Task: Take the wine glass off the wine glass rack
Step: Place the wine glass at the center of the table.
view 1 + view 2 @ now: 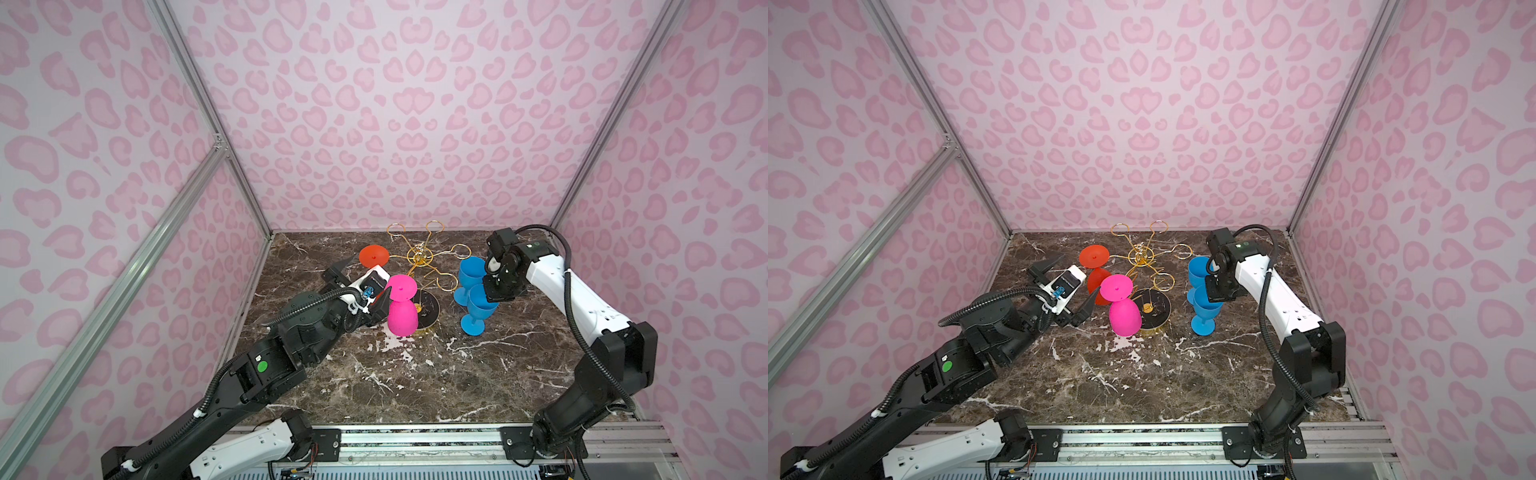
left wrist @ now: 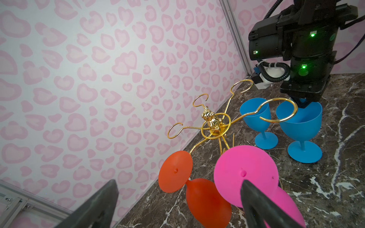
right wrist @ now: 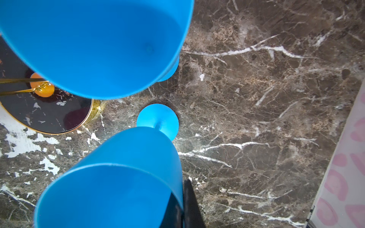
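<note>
The gold wire wine glass rack stands at the back centre on its round black base. Two wine glasses hang upside down from its arms: an orange one and a pink one. My left gripper is open, level with the orange bowl, with one finger in front of the pink foot. Two blue glasses stand upright to the right of the rack. My right gripper is shut on the rim of the nearer one.
The second blue glass stands just behind the held one, beside an empty rack loop. The marble tabletop is walled in by pink patterned panels and aluminium posts. A mounting rail runs along the front edge.
</note>
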Robot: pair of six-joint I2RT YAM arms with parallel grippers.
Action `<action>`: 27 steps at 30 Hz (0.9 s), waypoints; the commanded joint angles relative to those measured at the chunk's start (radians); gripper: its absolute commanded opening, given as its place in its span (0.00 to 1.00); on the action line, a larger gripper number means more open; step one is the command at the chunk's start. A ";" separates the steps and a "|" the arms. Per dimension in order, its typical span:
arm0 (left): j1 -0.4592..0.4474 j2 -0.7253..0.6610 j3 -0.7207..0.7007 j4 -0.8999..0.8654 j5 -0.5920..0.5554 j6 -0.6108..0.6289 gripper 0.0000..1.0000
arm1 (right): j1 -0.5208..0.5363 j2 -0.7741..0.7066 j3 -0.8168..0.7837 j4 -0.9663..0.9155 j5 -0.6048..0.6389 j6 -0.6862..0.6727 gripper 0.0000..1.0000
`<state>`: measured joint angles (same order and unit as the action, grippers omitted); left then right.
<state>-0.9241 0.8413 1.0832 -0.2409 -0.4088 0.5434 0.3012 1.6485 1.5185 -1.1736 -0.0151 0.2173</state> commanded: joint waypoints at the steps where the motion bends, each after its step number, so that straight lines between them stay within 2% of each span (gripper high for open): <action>1: 0.001 -0.004 -0.002 0.003 -0.009 -0.011 0.98 | 0.006 0.007 0.003 -0.002 0.018 0.006 0.00; 27: 0.000 -0.015 -0.003 -0.015 -0.011 -0.023 0.98 | 0.023 0.020 0.003 0.030 0.026 0.027 0.00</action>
<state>-0.9241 0.8280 1.0813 -0.2607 -0.4160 0.5247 0.3191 1.6623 1.5223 -1.1526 0.0063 0.2329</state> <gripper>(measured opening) 0.977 0.049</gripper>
